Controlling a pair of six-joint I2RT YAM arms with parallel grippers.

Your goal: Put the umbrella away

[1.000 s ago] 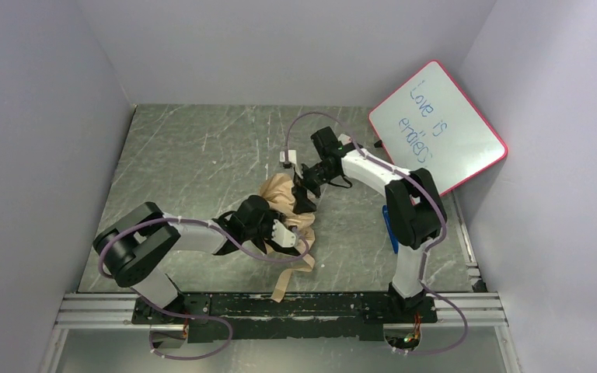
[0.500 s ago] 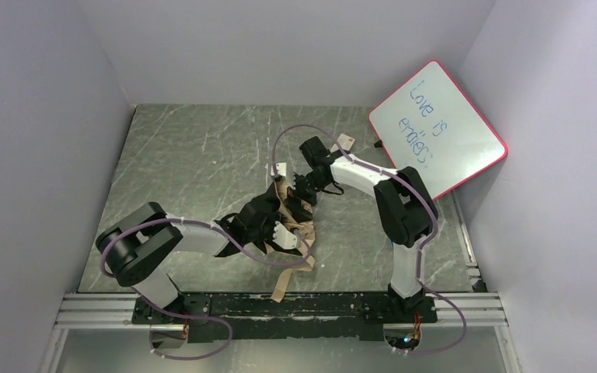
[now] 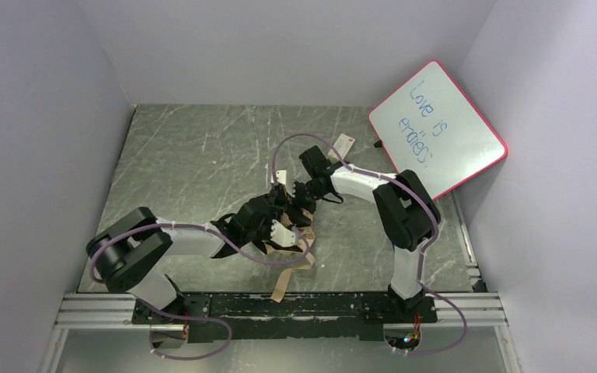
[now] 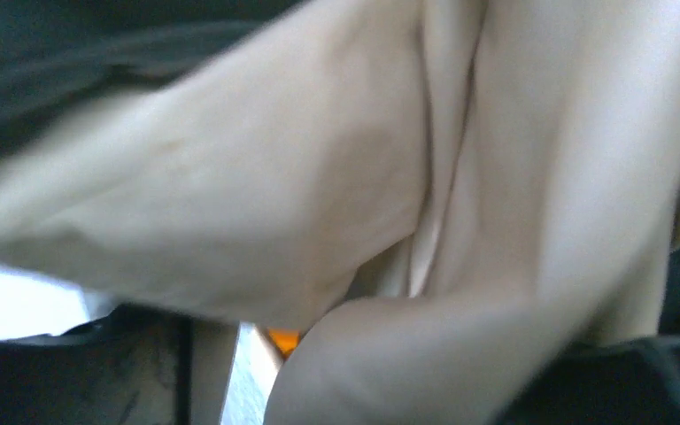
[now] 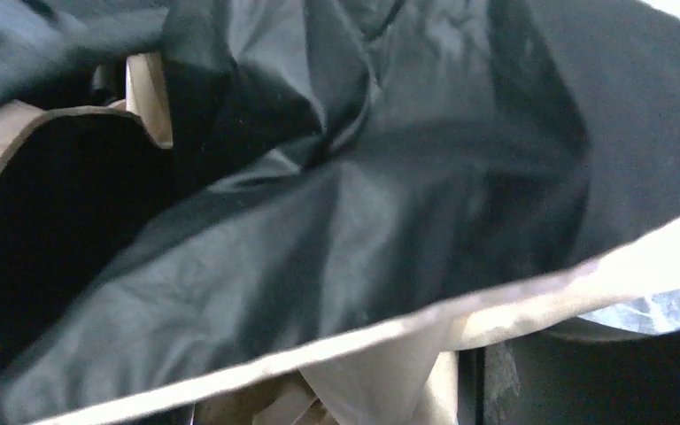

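Left fingers [image 3: 286, 216] are buried in the umbrella [image 3: 294, 255] fabric; they're open, can't tell if moving. Left wrist view is mostly blurred tan cloth plus an orange speck. Right fingers [image 3: 300, 199] are at the far side of the same bundle, open, whether moving also can't tell; right wrist view is black lining with a tan hem. Umbrella is crumpled mid tabletop [image 3: 194, 163] between both arms, tan strap [image 3: 281, 286] trailing toward the near edge. Pink-framed whiteboard [image 3: 438, 128] is at far right, well apart.
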